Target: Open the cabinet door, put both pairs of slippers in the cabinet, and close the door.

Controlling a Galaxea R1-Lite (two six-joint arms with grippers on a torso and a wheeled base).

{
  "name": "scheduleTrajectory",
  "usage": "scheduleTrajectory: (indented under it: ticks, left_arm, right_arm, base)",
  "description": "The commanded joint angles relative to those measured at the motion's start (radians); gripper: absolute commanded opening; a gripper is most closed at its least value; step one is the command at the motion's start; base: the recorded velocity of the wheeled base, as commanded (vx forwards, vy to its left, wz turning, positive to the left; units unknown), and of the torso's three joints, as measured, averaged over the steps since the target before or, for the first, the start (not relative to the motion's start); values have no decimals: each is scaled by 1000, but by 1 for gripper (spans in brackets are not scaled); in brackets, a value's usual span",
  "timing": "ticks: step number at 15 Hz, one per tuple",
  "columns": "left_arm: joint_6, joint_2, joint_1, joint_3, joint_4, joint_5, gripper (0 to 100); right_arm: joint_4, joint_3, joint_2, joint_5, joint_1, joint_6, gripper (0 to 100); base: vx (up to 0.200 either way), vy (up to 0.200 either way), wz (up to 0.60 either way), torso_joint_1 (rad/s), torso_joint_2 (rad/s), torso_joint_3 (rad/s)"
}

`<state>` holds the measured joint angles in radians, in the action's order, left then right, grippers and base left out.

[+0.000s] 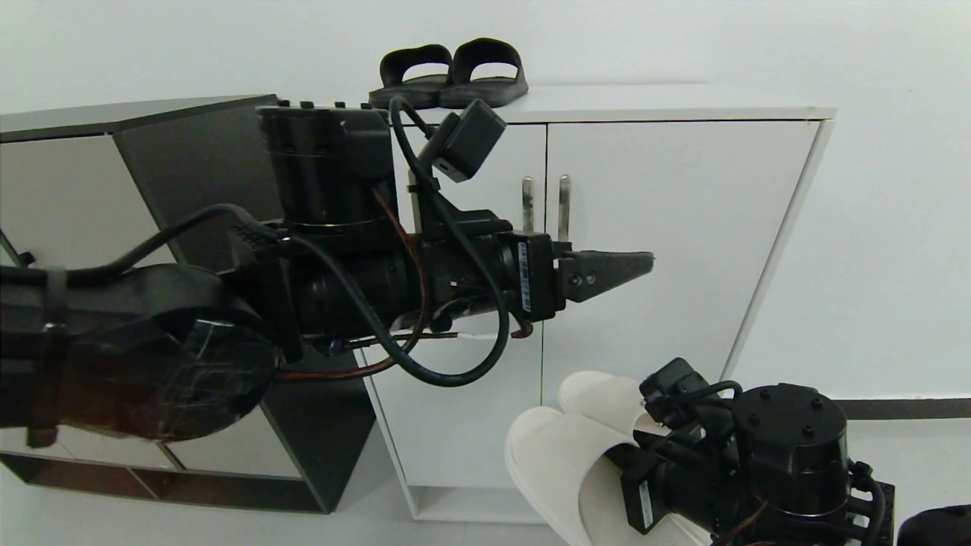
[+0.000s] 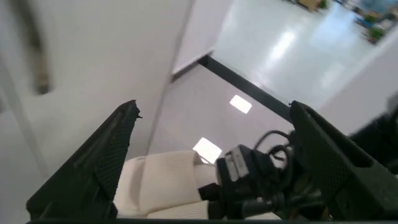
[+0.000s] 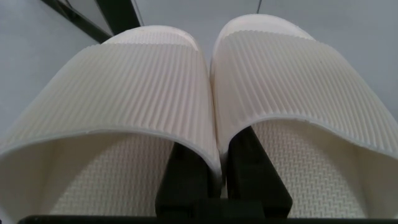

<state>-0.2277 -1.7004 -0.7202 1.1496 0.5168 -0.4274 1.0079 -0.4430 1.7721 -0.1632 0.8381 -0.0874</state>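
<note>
A: Step? Doors of the cabinet (image 1: 683, 102) are shut, so it's opening the door.
B: Yes. Left gripper (image 1: 639, 265) hangs just below the handles (image 1: 564, 206), fingers spread, touching nothing.
A: Slippers?
B: White slippers (image 1: 565, 447) are low in front of the cabinet, right gripper (image 3: 221, 177) clamped on their inner walls. Black slippers (image 1: 451, 72) are on the cabinet top.
A: Next?
B: Probably lift the left gripper, close it on a handle, pull.

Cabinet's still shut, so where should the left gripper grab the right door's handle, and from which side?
Take the right door's handle around its middle, coming straight from the front with the open left gripper straddling it sideways. It is a slim upright bar, and the other handle sits close beside it.
</note>
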Motion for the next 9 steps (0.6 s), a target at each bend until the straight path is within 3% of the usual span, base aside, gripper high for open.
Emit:
scheduleTrajectory:
  ticks: [1, 6, 9]
  left_arm:
    - [-2, -53, 21, 33, -1, -22, 100]
    - [-4, -154, 84, 157, 0, -24, 100]
    - [-1, -199, 93, 225, 0, 24, 100]
  right_arm:
    - [0, 3, 6, 1, 1, 0, 0]
    - [1, 1, 12, 5, 1, 0, 0]
    - [1, 3, 9, 5, -1, -2, 0]
  base:
    - [0, 0, 0, 0, 0, 0]
    - [0, 0, 0, 0, 0, 0]
    - [0, 0, 0, 0, 0, 0]
